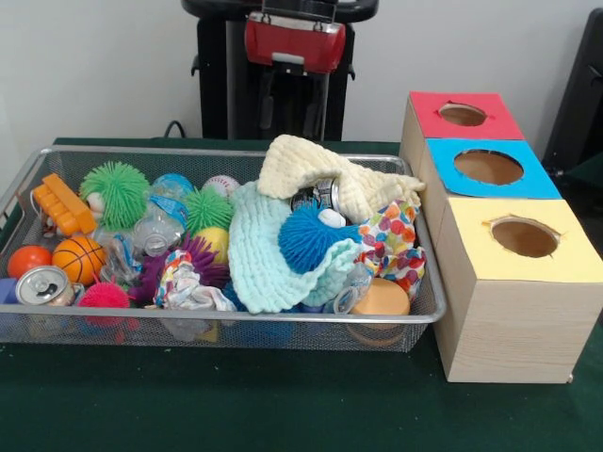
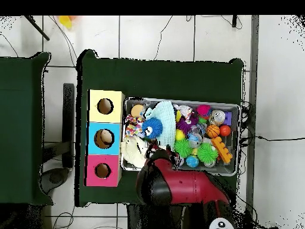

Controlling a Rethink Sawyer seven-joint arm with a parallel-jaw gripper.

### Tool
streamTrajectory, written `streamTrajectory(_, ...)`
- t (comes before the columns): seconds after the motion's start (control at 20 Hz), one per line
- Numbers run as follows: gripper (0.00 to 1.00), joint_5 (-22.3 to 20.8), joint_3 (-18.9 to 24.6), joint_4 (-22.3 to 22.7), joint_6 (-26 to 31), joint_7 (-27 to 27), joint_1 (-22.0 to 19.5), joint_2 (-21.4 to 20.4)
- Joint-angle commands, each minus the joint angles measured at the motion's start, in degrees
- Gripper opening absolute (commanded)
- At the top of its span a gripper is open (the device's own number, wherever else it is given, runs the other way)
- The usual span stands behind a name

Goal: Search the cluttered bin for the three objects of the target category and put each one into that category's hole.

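A wire mesh bin (image 1: 429,306) (image 2: 238,107) holds a pile of mixed objects. Among them are a blue spiky ball (image 1: 306,235) (image 2: 153,127), two green spiky balls (image 1: 118,191) (image 1: 207,209), a small basketball (image 1: 78,258) (image 2: 212,130), an orange ball (image 1: 26,260), a can (image 1: 42,285), a second can (image 1: 323,195) half under a cream cloth (image 1: 311,169), and a pale blue knitted cloth (image 1: 259,250). To the right stand three boxes with round holes: red (image 1: 464,114) (image 2: 102,170), blue (image 1: 488,167) (image 2: 105,138) and yellow (image 1: 524,237) (image 2: 105,106). My gripper (image 1: 294,104) hangs above the bin's far side, its state hidden.
Also in the bin are an orange toy block (image 1: 61,205), a baseball (image 1: 222,185), purple (image 1: 193,259) and pink (image 1: 104,297) spiky balls, a spotted cloth (image 1: 396,240) and a tan round lid (image 1: 382,299). The table has a dark green cover (image 1: 283,405).
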Motion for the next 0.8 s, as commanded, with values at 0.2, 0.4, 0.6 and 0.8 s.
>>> streamTrajectory(0.2,1.00,-5.9,4.6,-1.4,1.3,-2.4,-6.0,-0.7)
streamTrajectory(0.4,1.00,-7.3,7.3,-2.2,1.6,-3.9,-9.6,0.8)
streamTrajectory(0.6,1.00,-8.2,7.1,-3.1,2.8,-4.1,-10.4,0.5)
streamTrajectory(0.8,1.00,-8.6,5.4,-3.9,2.8,-2.7,-9.1,0.8)
